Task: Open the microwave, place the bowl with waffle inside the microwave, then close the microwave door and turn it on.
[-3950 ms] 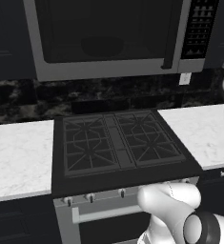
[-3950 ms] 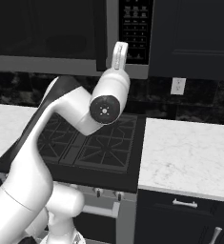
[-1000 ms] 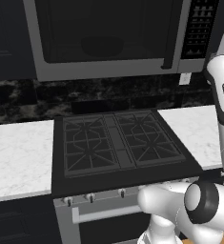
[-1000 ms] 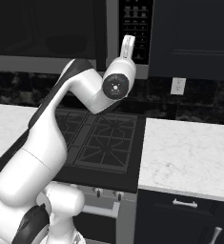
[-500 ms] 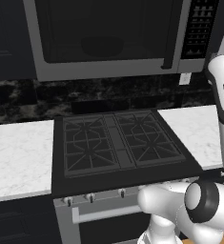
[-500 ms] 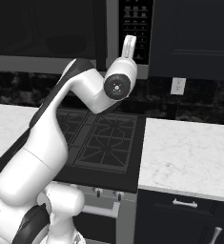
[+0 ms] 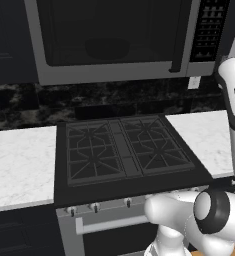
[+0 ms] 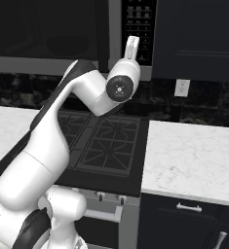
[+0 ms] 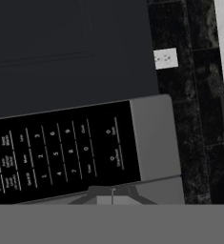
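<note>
Above the black gas stove (image 7: pixel 124 150), your microwave (image 7: pixel 114 40) hangs with its door (image 7: pixel 109 35) shut. The arm reaches up toward the keypad (image 9: pixel 56 152) at its right end; you cannot tell whether the pincer is apart or together.

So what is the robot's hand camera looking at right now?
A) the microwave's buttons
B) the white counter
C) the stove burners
A: the hand view shows the black keypad of the microwave close up, its numbered buttons turned sideways.
</note>
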Tool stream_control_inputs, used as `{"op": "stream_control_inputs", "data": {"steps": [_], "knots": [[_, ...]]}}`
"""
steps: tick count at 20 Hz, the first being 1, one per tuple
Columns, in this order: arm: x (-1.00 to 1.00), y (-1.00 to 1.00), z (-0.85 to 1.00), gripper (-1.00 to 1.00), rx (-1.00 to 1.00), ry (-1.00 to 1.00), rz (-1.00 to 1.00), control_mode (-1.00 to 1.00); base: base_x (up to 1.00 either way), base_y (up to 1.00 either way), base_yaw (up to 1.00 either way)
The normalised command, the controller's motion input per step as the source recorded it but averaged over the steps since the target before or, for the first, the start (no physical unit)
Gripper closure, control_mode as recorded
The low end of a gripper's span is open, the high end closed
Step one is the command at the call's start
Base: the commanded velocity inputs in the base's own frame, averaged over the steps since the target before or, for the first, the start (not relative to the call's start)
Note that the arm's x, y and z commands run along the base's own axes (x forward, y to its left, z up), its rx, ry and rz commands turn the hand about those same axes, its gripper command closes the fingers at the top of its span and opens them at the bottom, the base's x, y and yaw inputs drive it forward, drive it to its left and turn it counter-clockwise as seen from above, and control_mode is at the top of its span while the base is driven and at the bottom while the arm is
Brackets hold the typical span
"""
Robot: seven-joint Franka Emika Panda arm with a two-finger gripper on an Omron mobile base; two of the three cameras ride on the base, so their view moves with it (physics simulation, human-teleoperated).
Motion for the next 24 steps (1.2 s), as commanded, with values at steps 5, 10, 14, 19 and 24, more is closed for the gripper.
{"op": "stream_control_inputs", "data": {"steps": [5,10,14,19,24], "knots": [[0.0,-0.04,0.0,1.0,0.0,0.0,0.0,-1.0,0.0,0.0,0.0],[0.03,-0.06,0.0,1.0,0.0,0.0,0.0,-1.0,0.0,0.0,0.0],[0.08,-0.04,0.0,1.0,0.0,0.0,0.0,-1.0,0.0,0.0,0.0],[0.02,-0.1,0.0,1.0,0.0,0.0,0.0,-1.0,0.0,0.0,0.0],[0.01,-0.13,0.0,1.0,0.0,0.0,0.0,-1.0,0.0,0.0,0.0]]}}
